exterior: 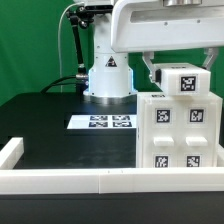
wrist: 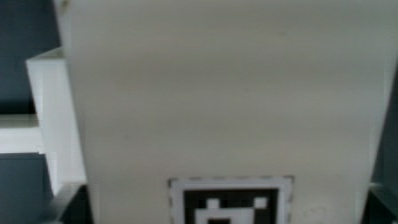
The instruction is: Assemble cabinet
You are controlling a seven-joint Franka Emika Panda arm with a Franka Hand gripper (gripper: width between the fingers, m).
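The cabinet (exterior: pixel 178 135), a large white box with several black-and-white tags on its front, stands upright at the exterior view's right. A smaller white tagged piece (exterior: pixel 184 80) sits on top of it. My gripper (exterior: pixel 181 72) comes down from above, with one finger on each side of this top piece, closed against it. In the wrist view the white piece (wrist: pixel 214 100) fills most of the picture, and its tag (wrist: pixel 228 205) lies between the jaws. The fingers show only as dark corners there.
The marker board (exterior: pixel 105 122) lies flat on the black table in front of the robot base (exterior: pixel 108 78). A low white rail (exterior: pixel 70 180) runs along the table's front edge and up its left side. A green backdrop stands behind.
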